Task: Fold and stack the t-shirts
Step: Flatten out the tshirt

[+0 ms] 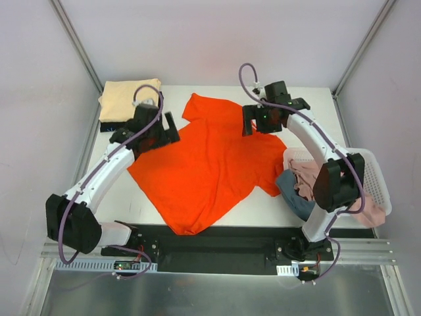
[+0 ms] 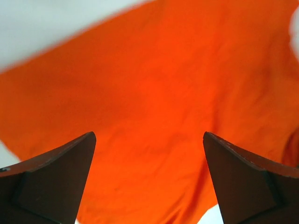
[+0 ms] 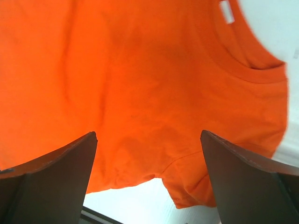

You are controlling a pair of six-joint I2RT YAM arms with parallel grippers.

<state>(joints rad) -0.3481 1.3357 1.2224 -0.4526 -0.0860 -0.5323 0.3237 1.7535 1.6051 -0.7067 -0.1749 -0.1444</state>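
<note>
Under left end effector [image 2: 149,135], spread wide, nothing pinched: orange-red t-shirt [image 1: 210,164], flat on desk [image 1: 314,104]. Under right end effector [image 3: 148,133], likewise spread, empty: same shirt, collar side. Just beyond left end effector: folded cream t-shirt [image 1: 129,97]. Base-side of right end effector: basket [image 1: 377,172] with pink t-shirt [image 1: 309,178], blue t-shirt [image 1: 296,196].

1. The spread cloth t-shirt [image 1: 210,164] mid-table is plain bright orange-red with no print. Its small neck label [image 3: 227,11] is white.
2. Far left, the folded t-shirt [image 1: 129,95] is pale yellow-cream, and the folded cloth [image 1: 110,126] under it is black.
3. At the right, the plastic lattice basket [image 1: 378,174] is white. The crumpled pink cloth [image 1: 308,176] lies across its inside, and the dusty blue cloth [image 1: 295,196] hangs at its left side.
4. The flat table top [image 1: 316,99] is white.
5. The left arm [image 1: 105,168] and right arm [image 1: 316,141] are white with black joints and thin purple cables [image 1: 247,72].
6. The left gripper [image 2: 149,135] and right gripper [image 3: 148,134] have dark brown-black fingers.
</note>
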